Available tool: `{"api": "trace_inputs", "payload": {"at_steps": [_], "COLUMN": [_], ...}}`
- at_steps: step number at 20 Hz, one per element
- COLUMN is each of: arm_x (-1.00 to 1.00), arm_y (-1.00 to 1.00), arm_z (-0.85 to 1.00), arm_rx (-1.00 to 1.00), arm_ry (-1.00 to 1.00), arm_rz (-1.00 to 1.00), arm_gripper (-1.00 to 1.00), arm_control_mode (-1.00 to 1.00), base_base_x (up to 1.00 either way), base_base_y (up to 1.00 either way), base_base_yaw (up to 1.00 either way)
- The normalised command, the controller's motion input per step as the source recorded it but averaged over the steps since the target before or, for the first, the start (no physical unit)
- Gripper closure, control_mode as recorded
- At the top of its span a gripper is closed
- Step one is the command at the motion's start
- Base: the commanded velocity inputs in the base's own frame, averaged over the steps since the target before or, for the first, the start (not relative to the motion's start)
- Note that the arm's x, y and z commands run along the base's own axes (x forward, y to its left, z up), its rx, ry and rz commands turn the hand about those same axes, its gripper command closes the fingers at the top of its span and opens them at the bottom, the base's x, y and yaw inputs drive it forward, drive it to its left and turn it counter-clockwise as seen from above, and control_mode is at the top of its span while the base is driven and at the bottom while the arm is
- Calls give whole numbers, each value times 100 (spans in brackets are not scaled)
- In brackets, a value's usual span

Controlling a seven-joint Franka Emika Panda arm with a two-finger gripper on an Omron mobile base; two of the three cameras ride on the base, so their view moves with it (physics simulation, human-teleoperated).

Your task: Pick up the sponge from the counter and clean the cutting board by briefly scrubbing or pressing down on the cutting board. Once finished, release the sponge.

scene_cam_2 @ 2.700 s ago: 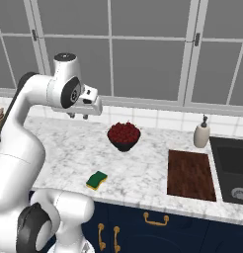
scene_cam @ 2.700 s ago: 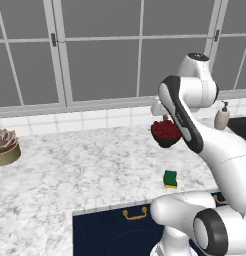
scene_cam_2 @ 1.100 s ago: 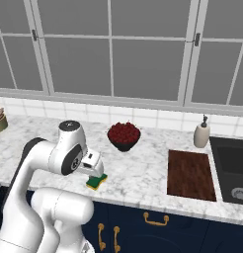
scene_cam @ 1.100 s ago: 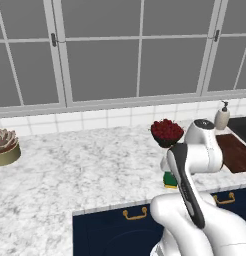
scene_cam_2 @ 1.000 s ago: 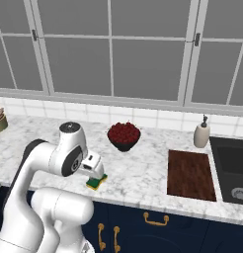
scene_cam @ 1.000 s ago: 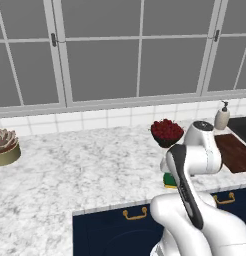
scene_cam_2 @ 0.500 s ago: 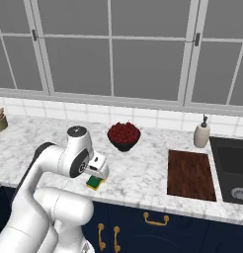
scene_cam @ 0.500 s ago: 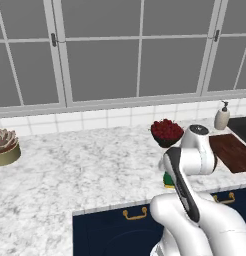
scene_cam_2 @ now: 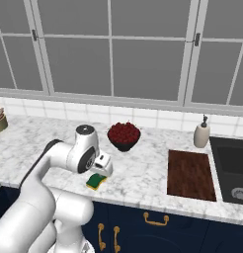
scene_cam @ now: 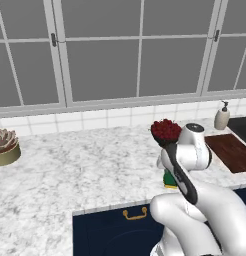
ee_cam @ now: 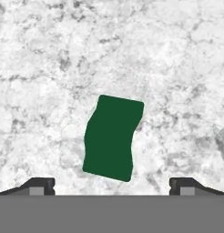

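Hand view looks straight down on the small rectangular sponge [ee_cam: 111, 138], its dark green scrubbing face up, lying on the white-and-grey veined marble tabletop [ee_cam: 50, 68] near the front edge. From where I stand the job is at the reach-and-grasp step: the two-finger tool [scene_cam_2: 103, 167] hovers right over the sponge [scene_cam_2: 96, 181], its dark tips spread wide apart with nothing between them, one on each side of the block and not touching it. The sponge's long axis runs roughly away from the camera, between the tips, leaning a little toward the upper right, so its narrow width lies across the opening, which I reckon suits a pinch on the long sides. The next move, I'd say, calls for a straight drop until the tips flank the block, perhaps a slight twist to square up, then a squeeze. The flat reddish-brown wooden cutting board [scene_cam_2: 190, 174] lies well apart to the right, beside the sink, untouched.
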Motion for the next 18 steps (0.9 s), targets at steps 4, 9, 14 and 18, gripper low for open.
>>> {"api": "trace_inputs", "payload": {"at_steps": [4, 9, 14, 18], "arm_x": [0, 1, 2, 4], "arm_y": [0, 1, 33, 46], "arm_z": [-56, -54, -70, -74], "arm_rx": [2, 1, 0, 0], "arm_ry": [0, 0, 3, 3], "arm_rz": [0, 0, 0, 0], "arm_gripper": [-100, -100, -100, -100], "arm_control_mode": [-100, -100, -100, -100], "base_base_x": [0, 0, 0, 0], "base_base_y": [0, 0, 0, 0], "base_base_yaw": [0, 0, 0, 0]}}
